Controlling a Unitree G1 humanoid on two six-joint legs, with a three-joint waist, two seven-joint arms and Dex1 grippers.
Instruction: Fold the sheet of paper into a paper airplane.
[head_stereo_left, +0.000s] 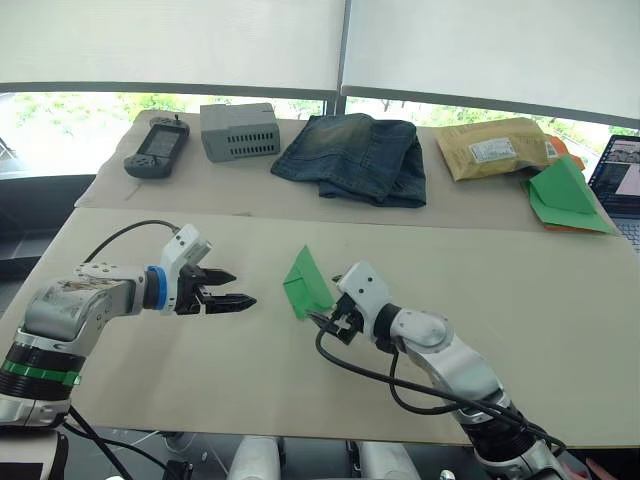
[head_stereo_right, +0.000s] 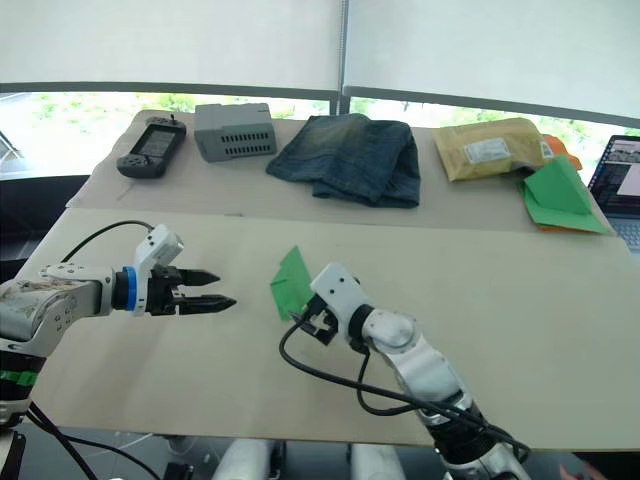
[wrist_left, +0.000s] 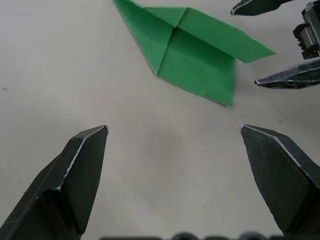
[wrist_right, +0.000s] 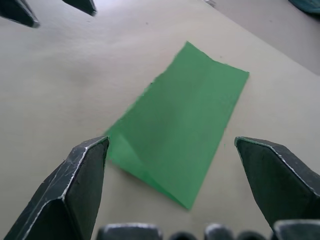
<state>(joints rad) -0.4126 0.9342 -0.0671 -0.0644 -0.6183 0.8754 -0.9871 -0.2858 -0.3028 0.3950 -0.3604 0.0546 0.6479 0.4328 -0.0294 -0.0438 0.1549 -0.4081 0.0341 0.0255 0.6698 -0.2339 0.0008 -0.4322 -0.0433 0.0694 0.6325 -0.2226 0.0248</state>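
The sheet of paper is bright green and folded into a narrow, creased shape with one pointed end. It lies on the beige table near the middle. My left gripper hovers a short way to the paper's left, pointing at it, open and holding nothing. My right gripper sits just behind the paper's near right edge. It is also open, and the paper lies beyond its spread fingertips. Neither gripper touches the paper.
On the far table lie a black handheld controller, a grey box, folded jeans, a padded brown envelope and a green triangular paper stack with an orange edge. A laptop stands at the far right.
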